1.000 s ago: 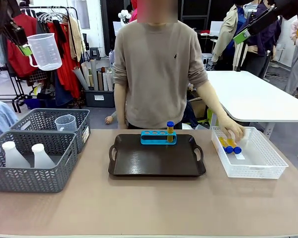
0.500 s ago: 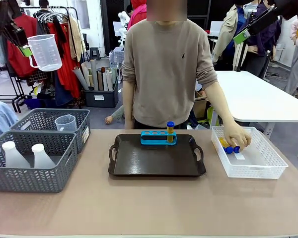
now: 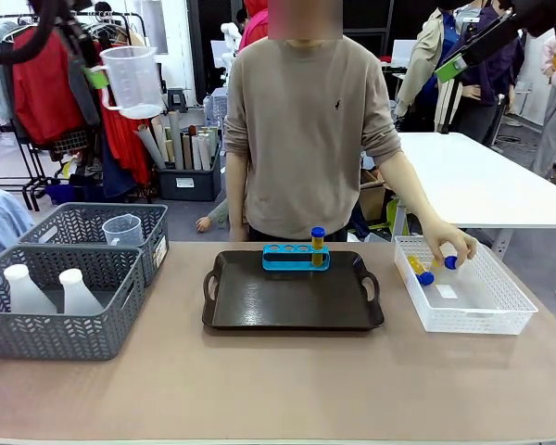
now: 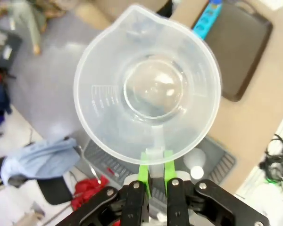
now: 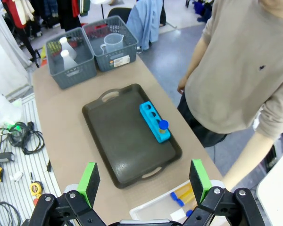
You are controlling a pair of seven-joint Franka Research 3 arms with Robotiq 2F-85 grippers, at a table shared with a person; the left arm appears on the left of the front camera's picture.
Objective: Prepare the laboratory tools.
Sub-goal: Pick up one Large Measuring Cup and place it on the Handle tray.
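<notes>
The left pincer (image 4: 155,162) is shut tight on the thin handle of the measuring jug (image 4: 148,89), whose open mouth faces back at the wrist camera. The jug hangs just past the fingertips and high above the table. The tray (image 3: 287,301) lies far below it and off toward the robot's right. The right pincer (image 5: 145,181) is spread wide and holds nothing, with the tray far beneath it. The main risk, as I judge it, is the narrow hold. With only the handle pinched, the jug could swing or twist on the way down and land tilted. A descent too near the blue rack (image 3: 292,257) could knock it and tip its tube (image 3: 318,243). The person's hand (image 3: 443,243) is lifting another tube (image 3: 450,262) from the white basket (image 3: 463,320), so both may reach the tray together and collide. Counted: 2 jugs, 1 gripped and 1 spare jug (image 3: 122,229) in the far grey basket (image 3: 83,215) below the left pincer. There are 2 conical flasks (image 3: 26,287) in the near grey basket (image 3: 56,343). At least 4 tubes show: 1 racked, 1 in the hand and 2 lying in the white basket. The rack has 4 slots, 3 of them empty.
</notes>
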